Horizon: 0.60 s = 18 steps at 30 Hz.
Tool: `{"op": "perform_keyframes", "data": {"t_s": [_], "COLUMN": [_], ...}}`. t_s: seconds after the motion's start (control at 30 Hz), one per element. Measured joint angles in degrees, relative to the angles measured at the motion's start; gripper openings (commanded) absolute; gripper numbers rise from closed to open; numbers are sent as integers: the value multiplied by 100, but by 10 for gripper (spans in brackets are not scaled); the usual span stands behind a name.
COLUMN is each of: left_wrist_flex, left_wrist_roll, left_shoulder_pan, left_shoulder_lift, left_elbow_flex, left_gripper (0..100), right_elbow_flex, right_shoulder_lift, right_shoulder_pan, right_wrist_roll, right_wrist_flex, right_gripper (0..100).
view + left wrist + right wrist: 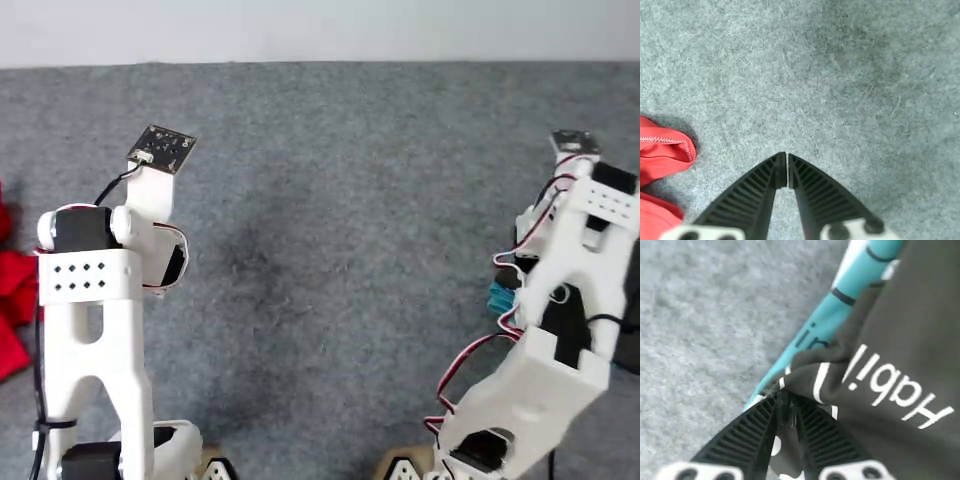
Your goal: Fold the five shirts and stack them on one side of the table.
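Grey, felt-like cloth covers the bench (350, 200), and a pale wall runs along its 12 o'clock edge. Two white arms stand at the 6 o'clock side, the left arm (95, 300) towards 8 o'clock and the right arm (560, 300) towards 4 o'clock, well apart from each other.

At the bench's 9 o'clock edge lies a red shirt (12, 300), crumpled and cut off by the frame. In the left wrist view a stitched hem of it shows beside bare grey cloth. The left fingers (783, 170) hang over that bare cloth near the red shirt but apart from it. Their ribbed black tips are pressed together with nothing between them.

Over at 3 o'clock the right arm leans above two more garments. A teal shirt (840, 310) with thin dark stripes lies on the bench, and a dark shirt (900, 340) with white lettering lies partly over it, so that a band of teal shows along the dark one's edge. The right fingers (777, 410) are drawn in narrow, and their tips meet right at the rumpled edge of the dark shirt. They appear to pinch a fold of that fabric, with the teal shirt just beside the pinch. From the high view a small patch of teal peeks out beside the right arm, with dark cloth at the frame's edge behind it.

None of the shirts in sight is folded flat.
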Motion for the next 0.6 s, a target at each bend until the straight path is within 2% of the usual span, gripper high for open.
{"op": "perform_keyframes", "data": {"t_s": [0.17, 0.37, 0.6], "left_wrist_flex": [0, 0, 0], "left_wrist_roll": [0, 0, 0], "left_shoulder_pan": [0, 0, 0], "left_shoulder_lift": [0, 0, 0], "left_elbow_flex": [0, 0, 0], "left_gripper": [14, 14, 14], "right_elbow_flex": [0, 79, 369], "right_shoulder_lift": [-756, -1178, 53], "right_shoulder_pan": [-9, 448, 457], "right_wrist_roll": [0, 0, 0], "right_wrist_flex": [105, -765, -1960], "right_gripper": [9, 9, 9]}}
